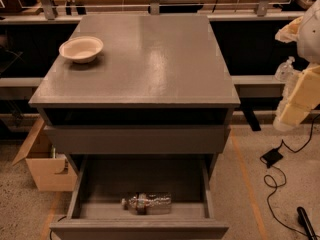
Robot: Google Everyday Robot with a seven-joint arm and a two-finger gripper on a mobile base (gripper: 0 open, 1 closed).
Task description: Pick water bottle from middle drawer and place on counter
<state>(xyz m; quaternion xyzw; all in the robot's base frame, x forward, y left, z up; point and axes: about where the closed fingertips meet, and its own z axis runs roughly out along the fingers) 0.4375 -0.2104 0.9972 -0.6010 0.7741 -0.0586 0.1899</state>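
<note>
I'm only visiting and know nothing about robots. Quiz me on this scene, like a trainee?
1. True or false: the water bottle stands upright in the open drawer.
2. Where on the counter is the white bowl? A) far-left corner B) centre C) near-right corner
3. Fill in: the gripper hangs at the picture's ____ edge.
Key: 1 false, it lies on its side; 2 A; 3 right.

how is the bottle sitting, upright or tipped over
Tipped: the water bottle lies on its side in the open drawer, near its front. The gripper hangs far right, away from it.
</note>
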